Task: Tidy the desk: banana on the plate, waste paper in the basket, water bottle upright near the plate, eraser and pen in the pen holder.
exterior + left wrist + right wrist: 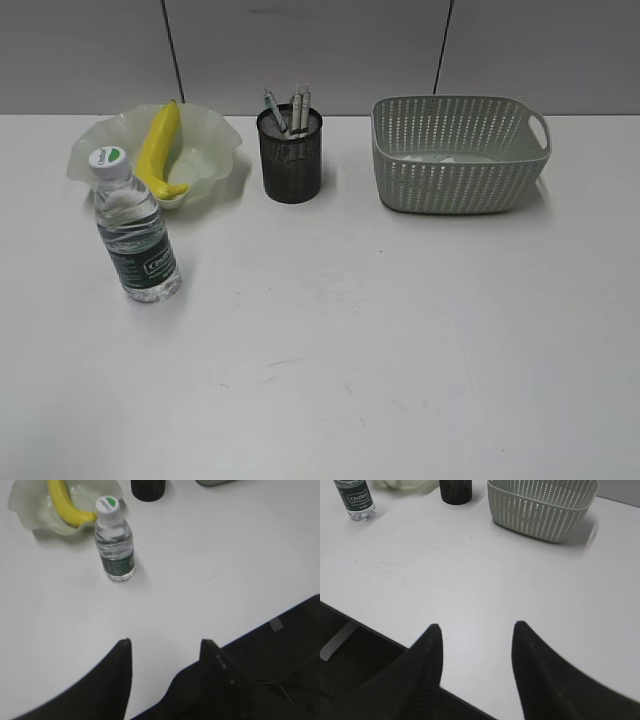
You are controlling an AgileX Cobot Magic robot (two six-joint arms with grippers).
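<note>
- The white table [400,350] carries four things in a loose row at its far side: plate, bottle, pen holder, basket.
- Left jaws [165,652]: two dark tips standing apart with bare table between them, holding nothing. They hang high near the table's near edge, well back from everything.
- Right jaws [476,635]: also parted, empty, over the near edge of the table, with nothing close to them.
- The water bottle [115,545] stands upright ahead of the left jaws and a little to their left, just beside the plate. Clear plastic, holding water, so probably fairly weighty and smooth; the labelled middle looks the surest place to grip, since the thin wall may give if squeezed hard.
- The banana [163,150] already lies in the pale green ruffled plate [225,140], beyond the bottle from the left jaws. It is soft and would bruise; a light hold at mid-length would suit it.
- The pen holder [291,158], a black mesh cup, stands far ahead of both jaws, with pens [298,108] poking out. Whether an eraser is inside, I cannot tell.
- The basket [542,505] sits far ahead of the right jaws and to their right. Something pale shows through its perforated wall; it may be the waste paper, but I cannot be sure.
- By the look of it, the tidying is done or very nearly so.
</note>
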